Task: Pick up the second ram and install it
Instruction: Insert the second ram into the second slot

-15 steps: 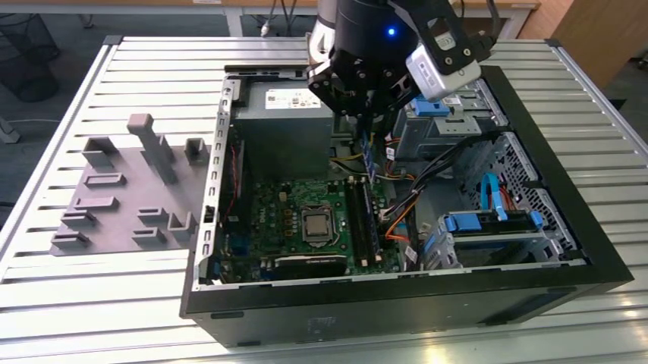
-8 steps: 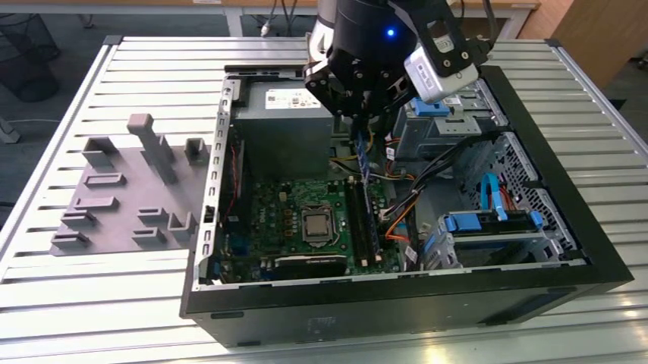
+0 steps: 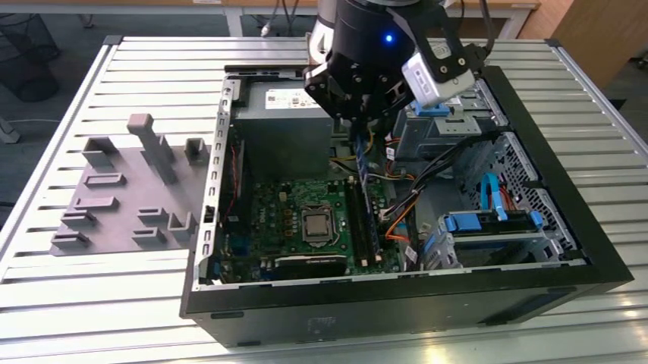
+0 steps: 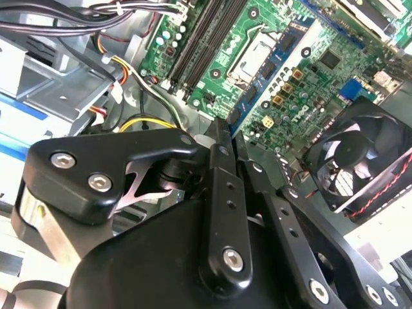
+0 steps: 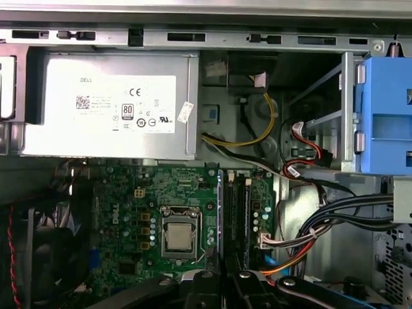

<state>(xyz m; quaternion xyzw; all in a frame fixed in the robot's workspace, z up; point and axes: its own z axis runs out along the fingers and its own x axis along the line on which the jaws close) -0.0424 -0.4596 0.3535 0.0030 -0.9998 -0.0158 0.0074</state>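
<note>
We see the black gripper (image 3: 360,130) clenched on the long, narrow dark blue-green memory stick (image 5: 219,209), held edge-on inside the open black metal computer case (image 3: 405,307)

In the first wrist view we find the stick hanging over the dark slots of the square green motherboard (image 5: 129,193), beside its silver processor socket (image 5: 178,235); the grey plastic fixture with upright blocks (image 3: 127,197) sits outside the case on the exterior view's left

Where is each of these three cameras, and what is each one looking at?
Exterior view: off the arm, looking down on the open computer case and grey fixture; the arm's wrist shows.
First wrist view: on the arm, looking into the case at the power supply and motherboard.
Second wrist view: on the arm, past the hand to the motherboard and fan.
All share the processor socket.
</note>
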